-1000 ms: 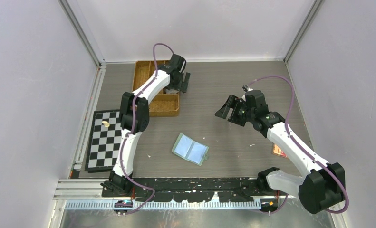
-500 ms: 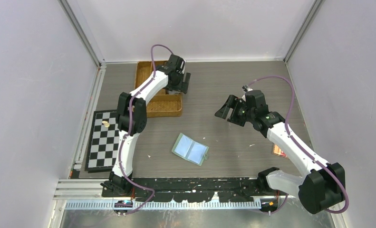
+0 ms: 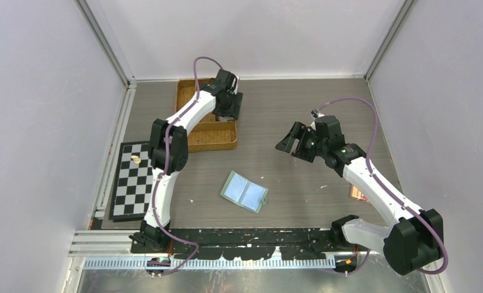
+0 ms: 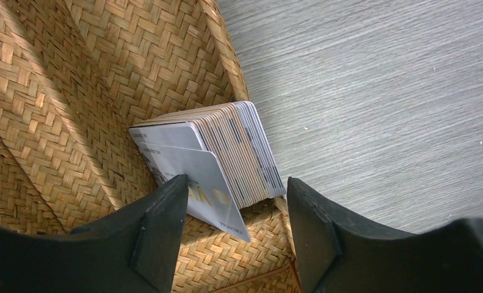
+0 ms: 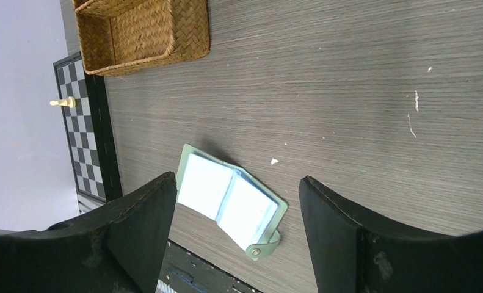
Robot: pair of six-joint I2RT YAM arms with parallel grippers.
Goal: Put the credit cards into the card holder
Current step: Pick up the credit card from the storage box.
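Across the grey wood-grain desk (image 3: 300,110), the biggest thing is the woven tray (image 3: 211,146), which sits toward the far left corner. Along the left edge lies a chessboard (image 3: 132,183). The left gripper (image 4: 236,189) hangs over the tray's right side with its fingers spread apart, clamped on nothing. The right gripper (image 5: 237,180) hovers over the right half of the desk, also wide apart and holding nothing. The card holder (image 3: 245,191) lies unfolded near the middle of the near edge, clear pockets facing up and its snap tab sticking out. The credit cards (image 4: 226,152) stand on edge as a stack in a corner of the tray, one pale card leaning loose in front of them. A small pale chess piece (image 5: 63,102) stands on the chessboard
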